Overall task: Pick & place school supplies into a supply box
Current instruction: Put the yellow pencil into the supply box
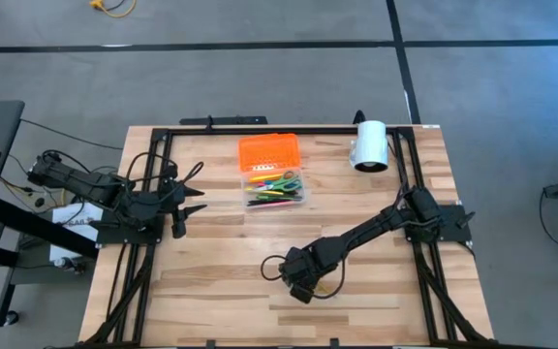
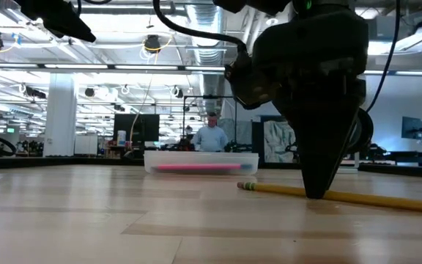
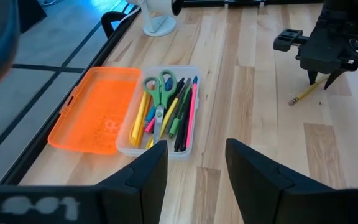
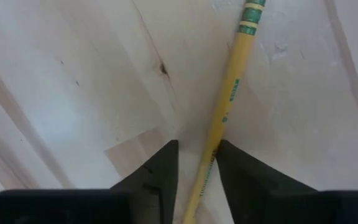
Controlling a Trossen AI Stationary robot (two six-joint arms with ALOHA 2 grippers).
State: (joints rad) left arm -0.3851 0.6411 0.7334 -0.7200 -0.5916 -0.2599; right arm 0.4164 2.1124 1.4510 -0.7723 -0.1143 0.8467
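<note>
The supply box (image 1: pixel 298 199) stands at the table's far middle. Its orange lid (image 1: pixel 269 152) lies open on the far side. Inside lie several pens and pencils and green-handled scissors (image 3: pixel 159 87). One yellow pencil (image 4: pixel 229 93) lies flat on the wood nearer the front, also visible in the low view (image 2: pixel 372 196). My right gripper (image 4: pixel 197 162) points straight down over it, open, one finger on each side of the pencil. My left gripper (image 3: pixel 194 168) hangs open above the table's left side, left of the box, with nothing between its fingers. My right gripper stands over the yellow pencil's eraser half from above, fingers pointing down and lying across it. One finger (image 4: pixel 235 171) meets the pencil's side in the wrist view, and the other stands a little off it. Whether it truly touches, I cannot tell. The pencil lies flat on the table.
A white cylinder (image 1: pixel 370 145) lies at the far right of the table. Black frame rails (image 1: pixel 148 194) run along the table's left, right and far sides. A person (image 2: pixel 212 136) stands in the room beyond the far edge. Bare wood lies between the pencil and the box.
</note>
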